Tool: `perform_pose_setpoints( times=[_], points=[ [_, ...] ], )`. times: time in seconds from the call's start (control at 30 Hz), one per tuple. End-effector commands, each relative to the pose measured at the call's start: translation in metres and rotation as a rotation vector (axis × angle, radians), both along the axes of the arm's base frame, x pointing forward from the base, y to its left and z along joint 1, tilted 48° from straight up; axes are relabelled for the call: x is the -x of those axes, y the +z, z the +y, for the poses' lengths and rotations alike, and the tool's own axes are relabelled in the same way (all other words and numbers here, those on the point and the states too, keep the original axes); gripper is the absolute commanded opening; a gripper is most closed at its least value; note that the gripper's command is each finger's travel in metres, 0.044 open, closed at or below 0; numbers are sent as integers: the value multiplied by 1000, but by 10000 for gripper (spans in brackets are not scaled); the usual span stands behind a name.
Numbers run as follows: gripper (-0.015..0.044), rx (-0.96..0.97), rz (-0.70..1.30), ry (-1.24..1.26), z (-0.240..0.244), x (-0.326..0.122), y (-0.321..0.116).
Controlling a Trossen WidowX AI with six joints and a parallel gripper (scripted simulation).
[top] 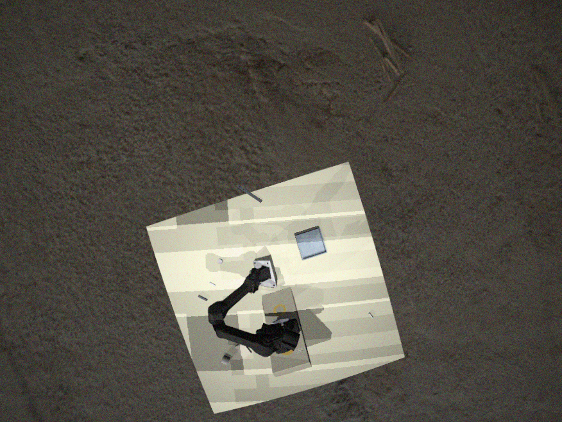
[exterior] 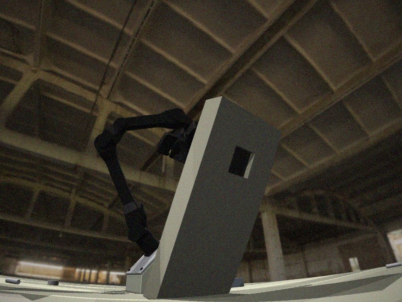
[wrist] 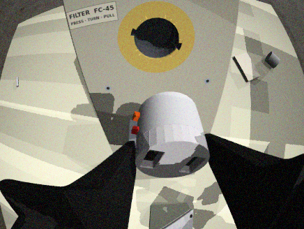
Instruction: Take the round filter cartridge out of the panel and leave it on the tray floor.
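Note:
The filter cartridge [wrist: 169, 115], a whitish cylinder with two dark slots on its near face and orange and red tabs on its left, is between my fingers in the wrist view. My gripper [wrist: 170, 144] is shut on it, one dark finger on each side. The cartridge is outside the sloping service panel [top: 292, 363] [exterior: 208, 211] [wrist: 219, 42]; the round opening [wrist: 157, 29] inside the yellow ring [wrist: 127, 35] is empty. The top and exterior views do not show the cartridge clearly. The blue tray [top: 306, 230] stands away from the panel, towards the upper right in the top view.
The arm's base plate [top: 272, 272] stands beside the panel. A grey cylinder [top: 226, 358] [wrist: 272, 60] and a pale block [wrist: 243, 66] lie on the panel's other side. A dark bar [top: 253, 195] lies near the table's far edge.

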State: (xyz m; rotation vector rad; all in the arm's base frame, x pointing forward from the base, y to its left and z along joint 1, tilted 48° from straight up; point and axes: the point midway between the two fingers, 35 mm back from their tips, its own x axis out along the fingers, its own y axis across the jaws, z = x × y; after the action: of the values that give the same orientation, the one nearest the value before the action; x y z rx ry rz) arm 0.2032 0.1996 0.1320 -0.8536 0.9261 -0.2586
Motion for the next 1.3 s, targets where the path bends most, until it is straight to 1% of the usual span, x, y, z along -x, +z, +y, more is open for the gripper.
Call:
perform_pose_setpoints(
  times=[0.0,0.5,0.6,0.93,1.27],
  points=[
    [0,-5,-2,-4,9,3,-1],
    [0,-11,-4,-4,53,9,-67],
    [0,8,23,9,47,11,-64],
    [0,63,352,249,74,60,-121],
    [0,106,666,564,97,117,-174]
  ],
)
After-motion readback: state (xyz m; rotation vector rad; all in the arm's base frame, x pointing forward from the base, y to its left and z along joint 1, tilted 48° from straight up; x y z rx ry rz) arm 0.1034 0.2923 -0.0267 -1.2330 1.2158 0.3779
